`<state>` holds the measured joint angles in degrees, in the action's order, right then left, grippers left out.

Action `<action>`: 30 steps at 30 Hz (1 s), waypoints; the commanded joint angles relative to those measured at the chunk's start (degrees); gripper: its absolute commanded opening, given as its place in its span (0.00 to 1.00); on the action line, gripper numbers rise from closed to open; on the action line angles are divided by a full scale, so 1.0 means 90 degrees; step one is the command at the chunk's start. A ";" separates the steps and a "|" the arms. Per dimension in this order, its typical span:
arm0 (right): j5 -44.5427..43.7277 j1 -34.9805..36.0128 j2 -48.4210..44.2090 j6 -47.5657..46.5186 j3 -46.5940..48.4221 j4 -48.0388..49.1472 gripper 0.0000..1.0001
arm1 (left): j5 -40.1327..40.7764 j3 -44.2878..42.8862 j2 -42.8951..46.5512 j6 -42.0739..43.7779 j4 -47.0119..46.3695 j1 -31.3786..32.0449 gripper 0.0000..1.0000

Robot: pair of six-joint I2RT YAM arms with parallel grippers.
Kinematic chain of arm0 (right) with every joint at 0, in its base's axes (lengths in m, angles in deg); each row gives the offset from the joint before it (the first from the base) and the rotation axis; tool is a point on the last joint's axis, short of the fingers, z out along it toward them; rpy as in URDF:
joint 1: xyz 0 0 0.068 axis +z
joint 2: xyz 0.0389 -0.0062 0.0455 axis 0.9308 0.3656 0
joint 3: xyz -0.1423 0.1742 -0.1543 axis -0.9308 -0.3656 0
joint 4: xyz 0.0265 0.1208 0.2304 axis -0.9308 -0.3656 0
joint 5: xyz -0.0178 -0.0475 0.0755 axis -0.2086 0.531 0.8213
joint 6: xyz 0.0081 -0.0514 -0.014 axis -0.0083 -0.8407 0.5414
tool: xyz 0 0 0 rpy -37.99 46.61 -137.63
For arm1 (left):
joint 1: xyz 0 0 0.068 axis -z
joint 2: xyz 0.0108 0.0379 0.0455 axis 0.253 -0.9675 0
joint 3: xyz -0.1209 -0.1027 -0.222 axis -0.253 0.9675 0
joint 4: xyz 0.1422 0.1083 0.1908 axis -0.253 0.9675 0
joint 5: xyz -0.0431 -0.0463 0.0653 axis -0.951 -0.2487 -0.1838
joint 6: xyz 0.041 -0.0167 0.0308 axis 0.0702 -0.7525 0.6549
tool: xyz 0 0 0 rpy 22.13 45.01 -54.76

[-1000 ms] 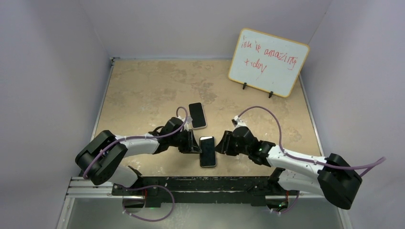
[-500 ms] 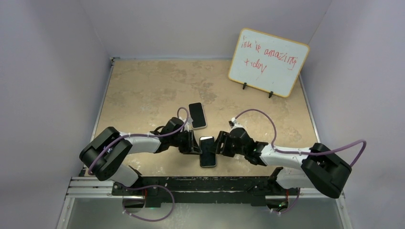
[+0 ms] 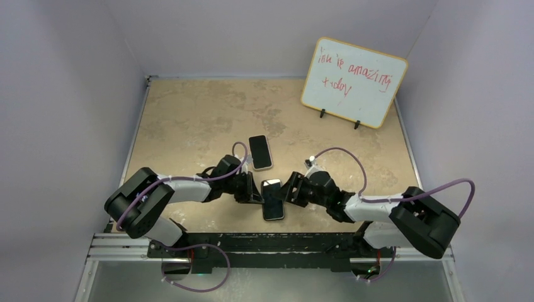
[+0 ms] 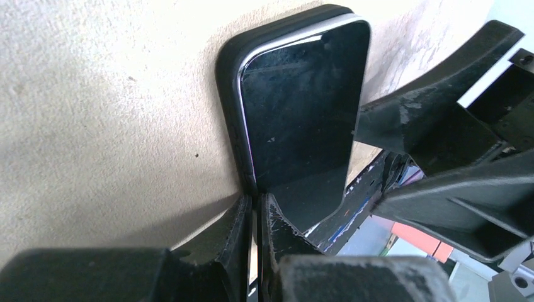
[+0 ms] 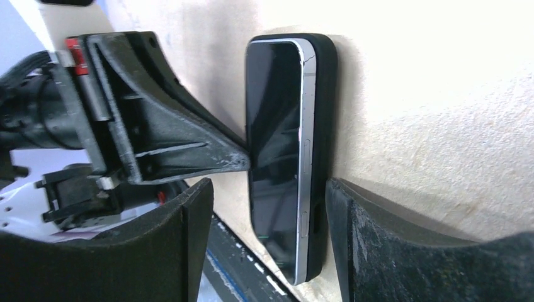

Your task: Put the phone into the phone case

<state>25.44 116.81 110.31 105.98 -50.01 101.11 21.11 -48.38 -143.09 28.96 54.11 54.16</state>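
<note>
One black glass phone with a silver side band [image 5: 274,157] lies face up inside the black rubbery phone case [image 5: 322,94], near the front edge of the speckled beige counter [image 3: 189,119]. The silver band shows above the case rim along one long side, so full seating cannot be told. Left tool [image 4: 255,214] is clenched to a thin slit, tip against the phone's long edge; whether it nips the case rim is unclear. Right tool [image 5: 267,185] is released, fingers spread wide and straddling phone and case, one finger just beside the case wall. A second dark flat handset [image 3: 260,152] lies just beyond, apart. A white board with red scrawl [image 3: 352,82] stands at back right.
</note>
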 commanded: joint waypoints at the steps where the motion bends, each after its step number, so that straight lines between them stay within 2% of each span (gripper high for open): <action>1: 0.0669 -0.0014 -0.0533 0.0256 0.0026 0.1267 0.66 | 0.0028 0.0050 0.0233 0.0044 -0.0158 0.0044 0.08; 5: 0.0718 -0.0018 -0.0624 0.0185 0.0003 0.1404 0.66 | 0.0006 0.0104 0.0224 0.0047 -0.0170 0.0053 0.10; 10: 0.0725 -0.0012 -0.0265 0.0244 -0.0024 0.1474 0.66 | 0.0064 0.0116 0.0244 0.0071 -0.0092 0.0048 0.10; 18: 0.1306 -0.0012 0.0742 0.0566 0.0047 0.2629 0.65 | 0.0187 0.0129 0.0354 0.0113 0.0036 0.0051 0.10; 21: 0.1321 -0.0013 0.0891 0.0615 0.0009 0.2713 0.57 | 0.0190 0.0131 0.0380 0.0133 0.0082 0.0054 0.10; 30: 0.1029 -0.0018 0.0873 0.0508 -0.0129 0.2447 0.13 | 0.0288 0.0118 0.0515 0.0190 0.0204 0.0053 0.12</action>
<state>33.48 116.15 118.95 110.55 -51.19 119.80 23.01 -47.40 -140.03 29.53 57.17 54.05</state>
